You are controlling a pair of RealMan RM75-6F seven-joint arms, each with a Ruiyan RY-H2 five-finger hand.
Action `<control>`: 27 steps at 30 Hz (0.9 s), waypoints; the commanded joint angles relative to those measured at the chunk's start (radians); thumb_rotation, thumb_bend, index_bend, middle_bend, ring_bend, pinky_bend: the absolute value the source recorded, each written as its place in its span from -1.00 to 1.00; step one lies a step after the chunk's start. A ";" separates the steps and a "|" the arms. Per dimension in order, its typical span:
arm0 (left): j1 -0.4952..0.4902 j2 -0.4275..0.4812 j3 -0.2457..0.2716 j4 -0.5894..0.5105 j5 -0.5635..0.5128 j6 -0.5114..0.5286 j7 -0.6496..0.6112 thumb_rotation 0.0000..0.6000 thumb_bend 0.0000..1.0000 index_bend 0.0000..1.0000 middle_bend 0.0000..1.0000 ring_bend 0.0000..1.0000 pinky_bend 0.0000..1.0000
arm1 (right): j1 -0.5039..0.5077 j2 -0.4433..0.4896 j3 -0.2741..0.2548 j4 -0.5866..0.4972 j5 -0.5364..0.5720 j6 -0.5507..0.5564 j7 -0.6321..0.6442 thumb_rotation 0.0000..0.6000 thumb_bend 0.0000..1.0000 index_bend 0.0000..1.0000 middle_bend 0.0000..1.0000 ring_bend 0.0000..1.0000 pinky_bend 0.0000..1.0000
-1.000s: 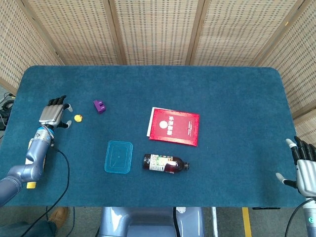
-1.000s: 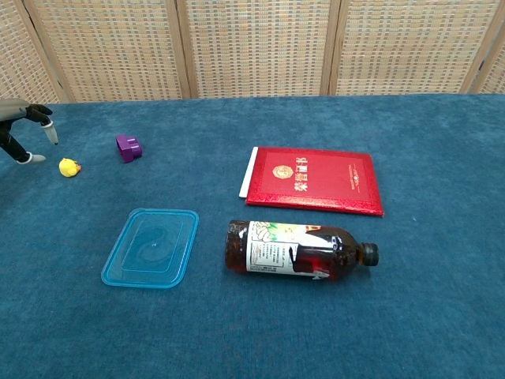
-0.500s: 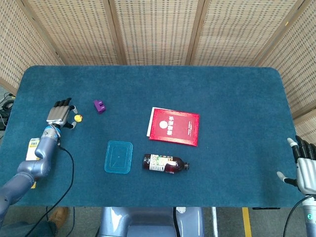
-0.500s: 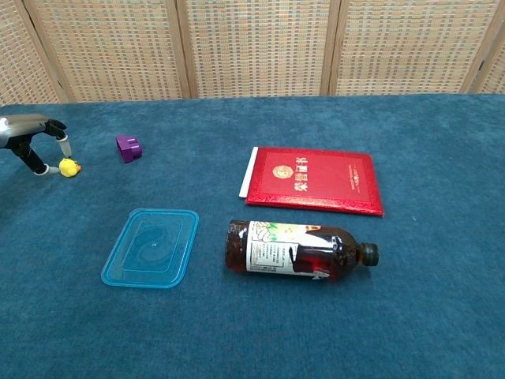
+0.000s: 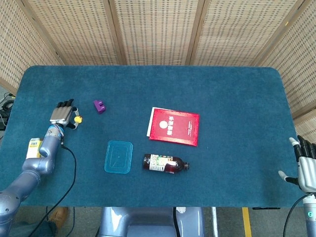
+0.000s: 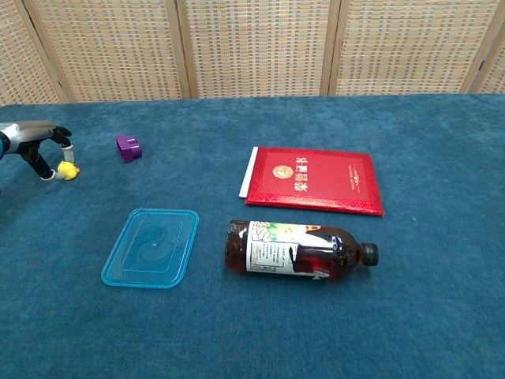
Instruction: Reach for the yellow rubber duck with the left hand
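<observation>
- Since the earlier frames, the left hand (image 5: 62, 114) has advanced rightward across the worktop (image 5: 222, 98) and now reaches the yellow rubber duck (image 5: 78, 118).
- Duck (image 6: 69, 170): on the worktop's left side, near a purple block (image 6: 128, 147).
- Left hand (image 6: 41, 146): fingers curved downward around the duck, apparently not yet holding it.
- Judged best: lower gently and centre the fingers to avoid nudging the duck away.
- Right hand (image 5: 307, 169): empty, fingers spread.

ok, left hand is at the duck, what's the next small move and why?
Probably close the fingers on the duck. The left hand sits right at the yellow rubber duck, fingers arched over it and a fingertip beside it on the table, but nothing shows it held or lifted yet.
</observation>
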 commanded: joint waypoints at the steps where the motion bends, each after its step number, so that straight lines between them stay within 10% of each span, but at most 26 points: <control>1: -0.001 -0.002 0.000 0.004 0.002 -0.003 0.000 1.00 -0.28 0.05 -1.00 -1.00 -1.00 | 0.000 0.000 0.000 0.000 -0.001 0.001 0.000 1.00 -1.00 -0.82 -1.00 -1.00 -1.00; 8: 0.007 0.029 -0.010 -0.042 0.020 0.040 -0.030 1.00 -0.28 0.11 -1.00 -1.00 -1.00 | 0.000 -0.001 0.000 0.000 -0.001 0.003 0.002 1.00 -1.00 -0.82 -1.00 -1.00 -1.00; 16: 0.052 0.200 0.001 -0.356 0.140 0.255 -0.089 1.00 -0.27 0.11 -1.00 -1.00 -1.00 | 0.000 0.004 -0.002 -0.006 -0.007 0.004 0.011 1.00 -1.00 -0.82 -1.00 -1.00 -1.00; 27: 0.022 0.274 0.019 -0.789 0.113 0.325 0.198 1.00 -0.27 0.10 -1.00 -1.00 -1.00 | -0.005 0.019 -0.004 -0.009 -0.021 0.009 0.042 1.00 -1.00 -0.82 -1.00 -1.00 -1.00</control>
